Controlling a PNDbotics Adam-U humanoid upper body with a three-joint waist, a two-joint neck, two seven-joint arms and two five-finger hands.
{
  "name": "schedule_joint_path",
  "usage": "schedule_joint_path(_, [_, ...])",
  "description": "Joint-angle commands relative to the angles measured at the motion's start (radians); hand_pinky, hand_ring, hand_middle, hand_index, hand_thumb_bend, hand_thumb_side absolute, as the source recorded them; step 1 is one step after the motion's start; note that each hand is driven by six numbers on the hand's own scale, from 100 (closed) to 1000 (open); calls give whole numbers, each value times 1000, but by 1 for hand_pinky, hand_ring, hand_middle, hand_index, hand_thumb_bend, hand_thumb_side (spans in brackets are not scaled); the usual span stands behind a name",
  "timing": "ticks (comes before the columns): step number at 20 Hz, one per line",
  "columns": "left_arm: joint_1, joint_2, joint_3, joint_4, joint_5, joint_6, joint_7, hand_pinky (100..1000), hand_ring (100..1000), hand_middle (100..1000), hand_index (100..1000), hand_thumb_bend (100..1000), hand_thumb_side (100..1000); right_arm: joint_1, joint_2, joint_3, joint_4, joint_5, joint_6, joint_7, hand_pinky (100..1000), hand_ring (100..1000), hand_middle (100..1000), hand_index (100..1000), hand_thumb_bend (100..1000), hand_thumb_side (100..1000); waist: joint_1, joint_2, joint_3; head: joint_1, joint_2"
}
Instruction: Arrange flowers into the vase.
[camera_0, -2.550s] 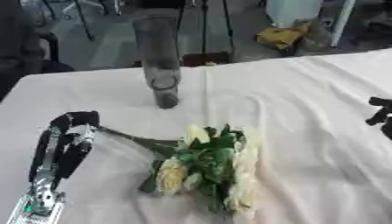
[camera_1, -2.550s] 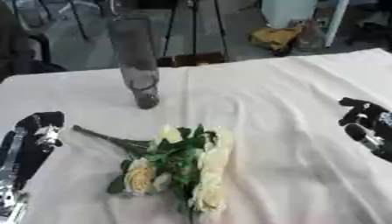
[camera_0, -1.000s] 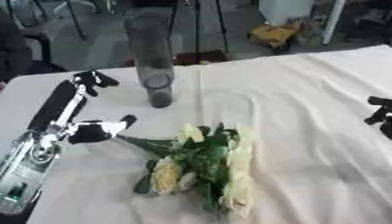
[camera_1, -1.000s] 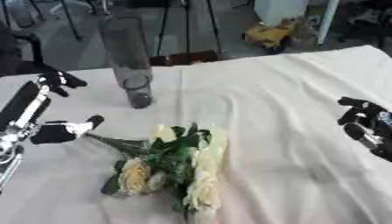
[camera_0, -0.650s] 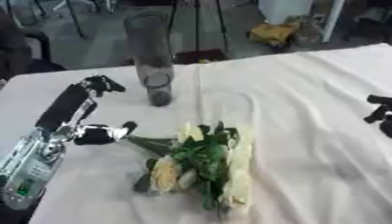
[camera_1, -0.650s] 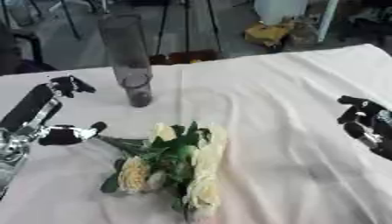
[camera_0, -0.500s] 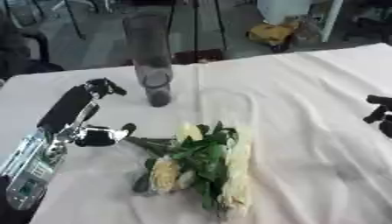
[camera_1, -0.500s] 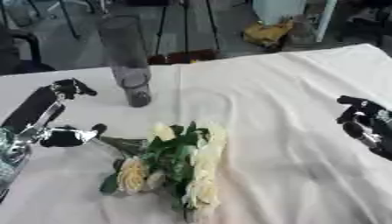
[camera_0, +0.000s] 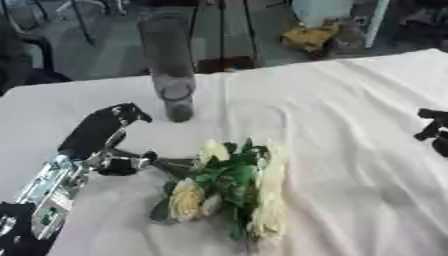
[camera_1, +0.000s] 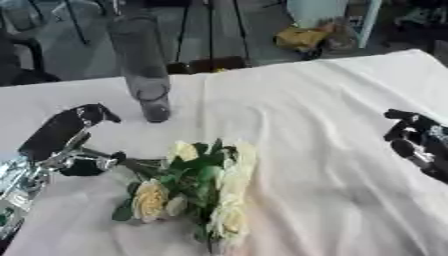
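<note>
Bouquet (camera_0: 229, 187) of cream roses lies flat mid-table (camera_0: 350, 115), stems toward 9 o'clock. My left hand (camera_0: 98, 137) at 9 o'clock of it, fingers (camera_0: 122, 113) spread wide, thumb by stem ends, contact unclear. Tall glass vase (camera_0: 169, 70) upright at 12 o'clock. My right hand (camera_1: 418, 142) idle at 3 o'clock, fingers relaxed.

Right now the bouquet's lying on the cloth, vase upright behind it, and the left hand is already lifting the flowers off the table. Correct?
Not quite. The bouquet lies on the cloth and the vase stands upright behind it, but nothing is lifted. The left eye view shows the left hand open at the stem end, its fingers not closed round the stems. The flowers lie flat on the table.
</note>
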Motion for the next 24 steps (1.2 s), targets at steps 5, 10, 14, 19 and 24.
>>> schedule_joint_path(5, [-29, 1, -17, 45, -85, -34, 5, 733, 734, 678, 763, 525, 210, -8, -20, -1, -10, 2, -4, 5, 710, 989, 486, 840, 694, 721, 0, -14, -4, 0, 6])
schedule_joint_path(10, [-34, 2, -22, 66, -113, -47, 7, 742, 733, 678, 764, 530, 210, -8, -20, -1, -10, 2, -5, 5, 710, 989, 486, 839, 694, 721, 1, -14, -5, -1, 4])
schedule_joint_path(14, [-34, 3, -23, 76, -123, -50, 9, 745, 732, 678, 765, 532, 211, -8, -20, -2, -11, 2, -4, 6, 710, 989, 486, 839, 693, 722, 2, -14, -3, -1, 4])
schedule_joint_path(19, [-36, 5, -26, 85, -134, -58, 8, 752, 732, 677, 765, 535, 216, -8, -19, -2, -12, 2, -3, 7, 709, 989, 486, 839, 694, 722, 2, -14, -3, -1, 4])
schedule_joint_path(24, [-39, 21, -37, 85, -140, -73, -5, 771, 731, 678, 770, 561, 231, -8, -19, -2, -12, 2, -3, 8, 709, 989, 486, 839, 694, 722, 2, -15, -6, 0, 4])
